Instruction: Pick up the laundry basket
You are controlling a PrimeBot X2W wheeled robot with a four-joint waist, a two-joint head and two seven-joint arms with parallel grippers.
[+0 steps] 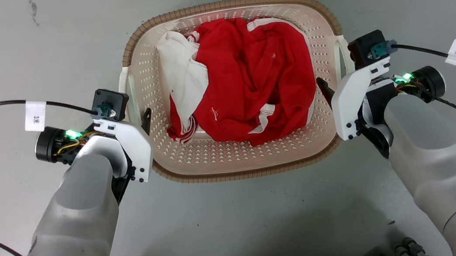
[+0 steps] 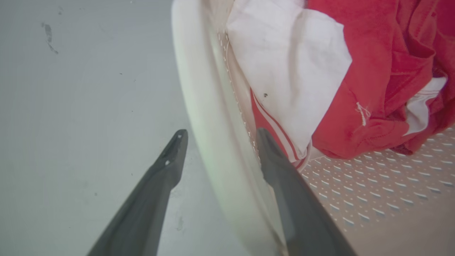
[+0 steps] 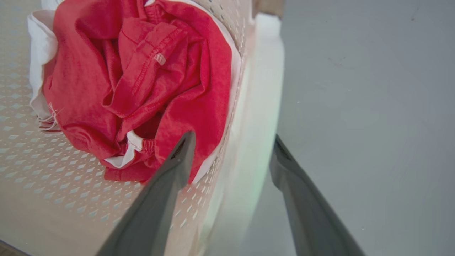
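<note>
The laundry basket [image 1: 214, 158] sat on the grey floor [image 1: 240, 223] between the arms, with red and white clothes [image 1: 247, 77] heaped inside. The left gripper [image 2: 222, 132] and right gripper [image 3: 233, 138] each straddled a side wall, jaws spread, not clamped: one finger inside, one outside.

Stretches left forearm [image 1: 85, 182] and right forearm [image 1: 422, 129] forward; holds left gripper [image 2: 221, 132] fingers parted; holds right gripper [image 3: 233, 138] likewise spread.
</note>
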